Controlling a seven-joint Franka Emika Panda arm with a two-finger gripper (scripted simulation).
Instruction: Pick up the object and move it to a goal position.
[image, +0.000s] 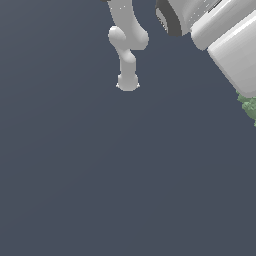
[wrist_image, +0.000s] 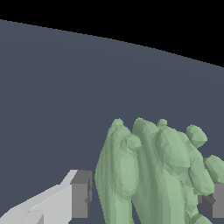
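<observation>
Reaching in from the exterior view's upper right, the white Panda arm ends at a gripper whose grey-padded fingers flank the pale green cluster of pointed leaf-like lobes; contact between pads and lobes cannot be told. The cluster sits at the exterior view's right edge.

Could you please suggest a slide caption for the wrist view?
Pale green leafy object between the gripper jaws above a dark floor.
</observation>
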